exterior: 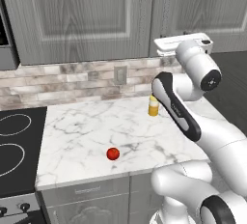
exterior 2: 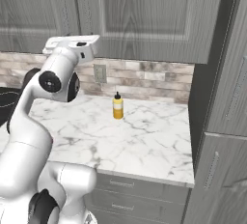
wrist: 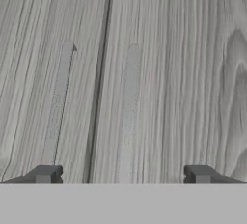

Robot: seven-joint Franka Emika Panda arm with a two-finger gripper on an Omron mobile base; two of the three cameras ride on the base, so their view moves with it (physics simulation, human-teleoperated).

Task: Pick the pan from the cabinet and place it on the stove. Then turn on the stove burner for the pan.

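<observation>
Grey wood-grain cabinet (wrist: 159, 73) before spread tool (wrist: 123, 175); no writing legible.

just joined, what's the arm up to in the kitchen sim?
The gripper is open and empty, raised in front of the cabinet, whose doors are shut. The hand view looks straight at the seam between the two doors, with both grey handles just ahead of the fingertips. No pan has been taken out yet. The stove at the left has nothing on its rings. On the marble counter sit a small red ball and a yellow bottle, both untouched.
</observation>
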